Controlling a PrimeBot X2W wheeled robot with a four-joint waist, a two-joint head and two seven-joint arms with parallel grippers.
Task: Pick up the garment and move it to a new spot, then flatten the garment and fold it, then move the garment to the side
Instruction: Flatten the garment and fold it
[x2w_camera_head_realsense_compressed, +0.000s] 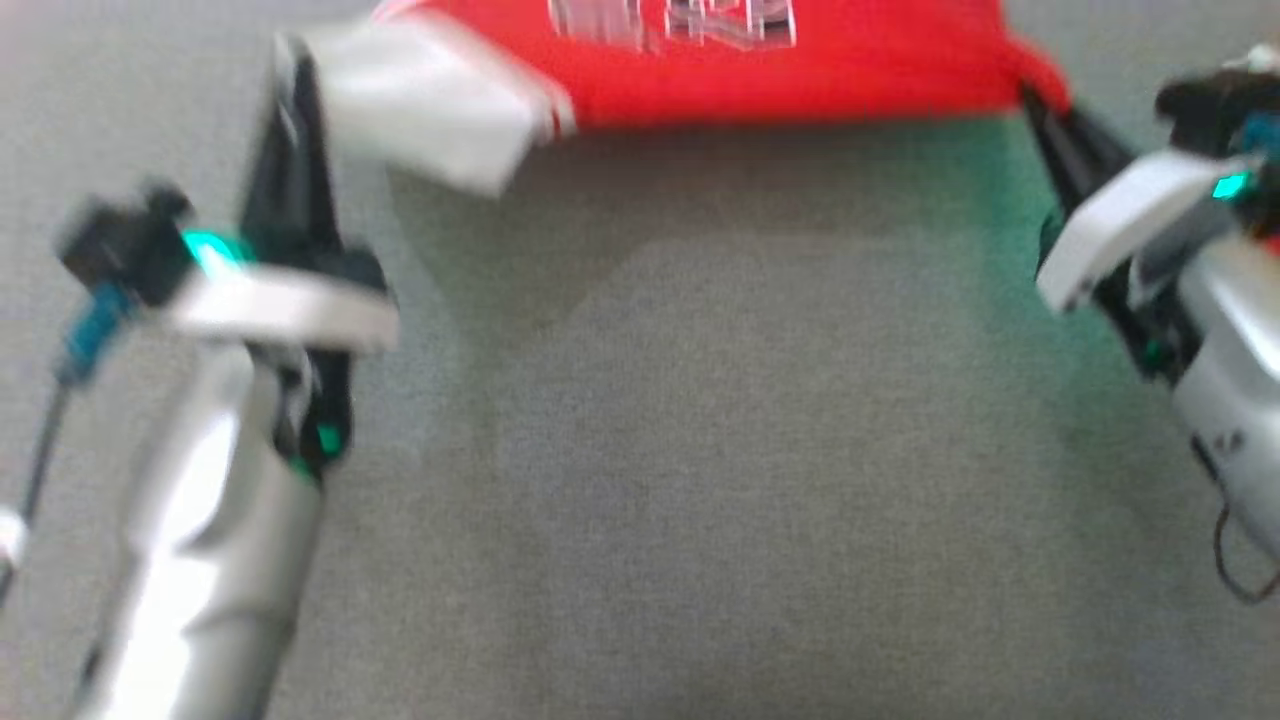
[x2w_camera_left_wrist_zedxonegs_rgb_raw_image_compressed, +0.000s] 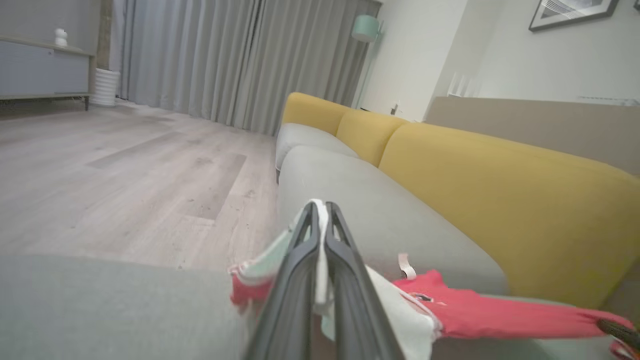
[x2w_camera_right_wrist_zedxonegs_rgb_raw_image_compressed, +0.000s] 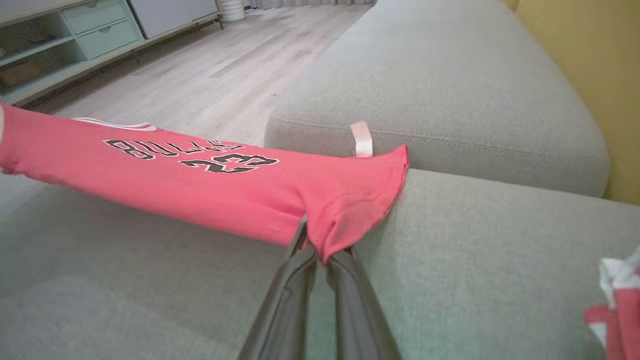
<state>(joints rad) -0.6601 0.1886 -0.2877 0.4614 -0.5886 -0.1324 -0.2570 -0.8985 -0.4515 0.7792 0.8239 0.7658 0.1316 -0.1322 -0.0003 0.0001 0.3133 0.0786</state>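
Garment (x2w_camera_right_wrist_zedxonegs_rgb_raw_image_compressed: 200, 185): we see a red jersey with black "BULLS 23" lettering and a white end.
Pose: pulled sideways into a long narrow band.
Hold: white end pinched in left gripper (x2w_camera_left_wrist_zedxonegs_rgb_raw_image_compressed: 320, 206), red corner in right gripper (x2w_camera_right_wrist_zedxonegs_rgb_raw_image_compressed: 324, 250).
Place: across the grey sofa seat (x2w_camera_right_wrist_zedxonegs_rgb_raw_image_compressed: 450, 260); we cannot tell whether it touches.

Garment (x2w_camera_right_wrist_zedxonegs_rgb_raw_image_compressed: 210, 185) red with black white-edged lettering and white trim, sofa seat (x2w_camera_right_wrist_zedxonegs_rgb_raw_image_compressed: 450, 75) grey, backrest (x2w_camera_left_wrist_zedxonegs_rgb_raw_image_compressed: 500, 190) mustard yellow, floor (x2w_camera_left_wrist_zedxonegs_rgb_raw_image_compressed: 125, 175) pale wood-grain, curtains (x2w_camera_left_wrist_zedxonegs_rgb_raw_image_compressed: 225, 60) grey.
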